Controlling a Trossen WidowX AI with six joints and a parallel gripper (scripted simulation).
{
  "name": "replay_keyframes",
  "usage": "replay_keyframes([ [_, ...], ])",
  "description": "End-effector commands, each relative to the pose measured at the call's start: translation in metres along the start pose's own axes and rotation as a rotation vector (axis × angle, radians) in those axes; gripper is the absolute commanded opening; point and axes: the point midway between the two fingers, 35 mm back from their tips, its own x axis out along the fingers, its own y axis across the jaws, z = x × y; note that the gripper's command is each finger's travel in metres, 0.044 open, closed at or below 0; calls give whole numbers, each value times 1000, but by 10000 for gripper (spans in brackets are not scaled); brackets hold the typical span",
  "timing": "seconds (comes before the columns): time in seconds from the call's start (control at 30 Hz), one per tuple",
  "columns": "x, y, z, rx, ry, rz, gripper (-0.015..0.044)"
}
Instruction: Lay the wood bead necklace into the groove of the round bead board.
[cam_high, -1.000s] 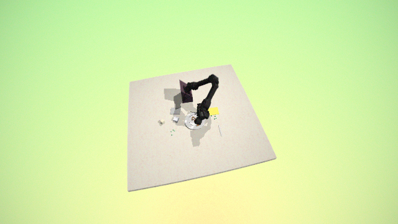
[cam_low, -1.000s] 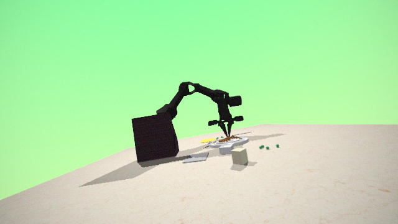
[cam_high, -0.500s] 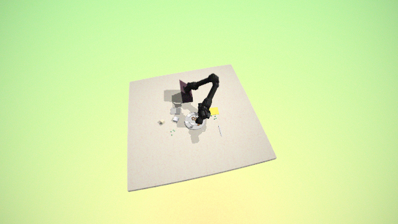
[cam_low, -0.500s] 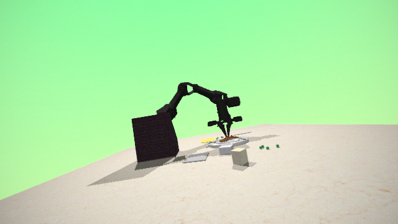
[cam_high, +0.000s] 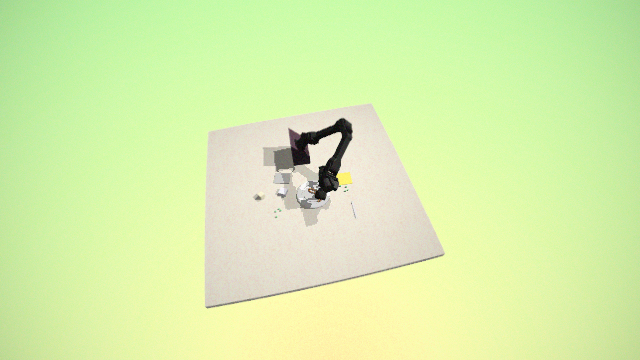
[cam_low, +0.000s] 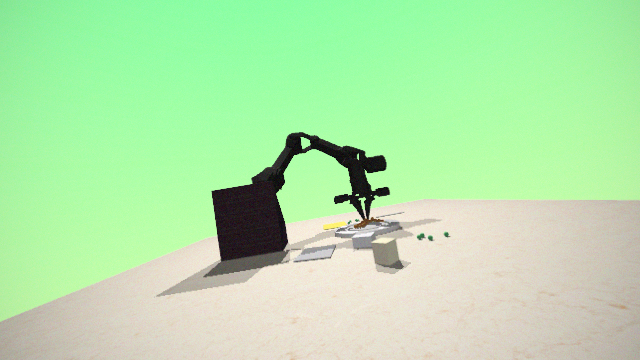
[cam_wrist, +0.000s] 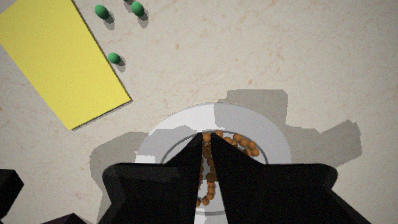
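The round white bead board (cam_high: 307, 198) (cam_low: 387, 227) (cam_wrist: 245, 119) lies on the table just in front of the arm. The wood bead necklace (cam_low: 372, 221) (cam_wrist: 245, 144) is a string of brown beads, bunched on the board's inner part, with one strand trailing back under the fingers in the wrist view. My gripper (cam_high: 318, 193) (cam_low: 366, 218) (cam_wrist: 206, 136) points straight down with its tips at the board's surface, and it is shut on the necklace. The fingers hide part of the strand.
A yellow card (cam_high: 345, 178) (cam_low: 334, 225) (cam_wrist: 60, 65) lies beside the board, with green beads (cam_wrist: 102, 11) (cam_low: 425, 236) near it. A dark box (cam_high: 299, 147) (cam_low: 247, 222), a grey flat plate (cam_high: 282, 178) (cam_low: 315, 253), a small grey block (cam_high: 281, 191) (cam_low: 362, 241) and a cream block (cam_high: 259, 196) (cam_low: 384, 251) stand close by.
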Motion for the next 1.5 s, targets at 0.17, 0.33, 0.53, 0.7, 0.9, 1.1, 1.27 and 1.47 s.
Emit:
replay_keyframes([
  [0.17, 4, 3, -3, 8, 11, 10, 0],
  [0.33, 4, 3, -3, 8, 11, 10, 0],
  [0.53, 4, 3, -3, 8, 11, 10, 0],
  [0.7, 4, 3, -3, 8, 11, 10, 0],
  [0.9, 4, 3, -3, 8, 11, 10, 0],
  [1.1, 4, 3, -3, 8, 11, 10, 0],
  [1.27, 4, 3, -3, 8, 11, 10, 0],
  [1.47, 1, 1, 0, -1, 0, 6, 105],
])
